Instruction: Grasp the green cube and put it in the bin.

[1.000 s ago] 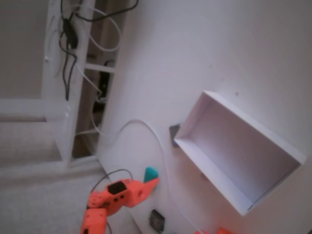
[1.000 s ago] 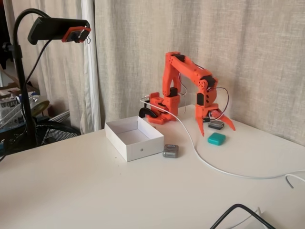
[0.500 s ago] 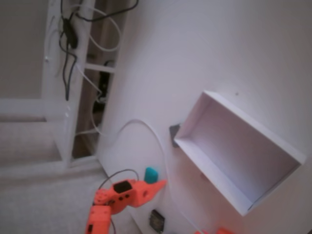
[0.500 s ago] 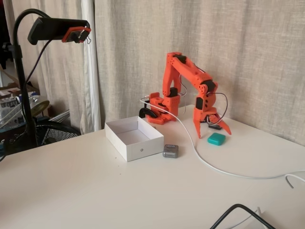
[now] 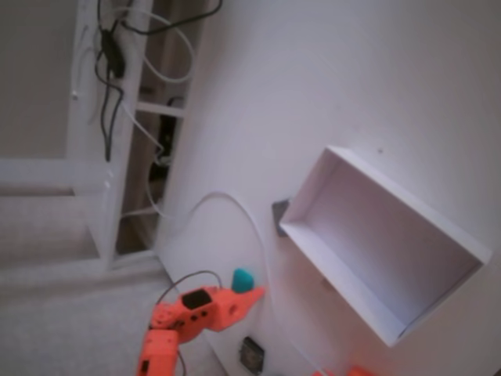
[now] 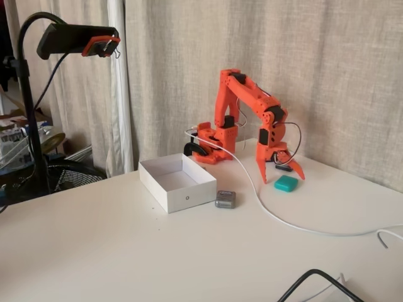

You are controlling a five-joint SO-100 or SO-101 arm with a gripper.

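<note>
The white tabletop (image 6: 157, 251) carries the bin (image 6: 176, 182), empty, near the middle. Over the last second the orange arm (image 6: 242, 104) has swung lower, bringing its gripper (image 6: 279, 173), jaws apart, down just behind the green cube (image 6: 286, 183), so the grasp looks imminent. The cube lies flat, well apart from the bin; its longer side seems to run along the tabletop's back edge.

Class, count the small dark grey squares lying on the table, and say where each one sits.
2. One small dark grey square lies against the bin, at its corner nearest the cube. The other lies near the arm; the front fixed view barely shows it behind the pincer.
</note>
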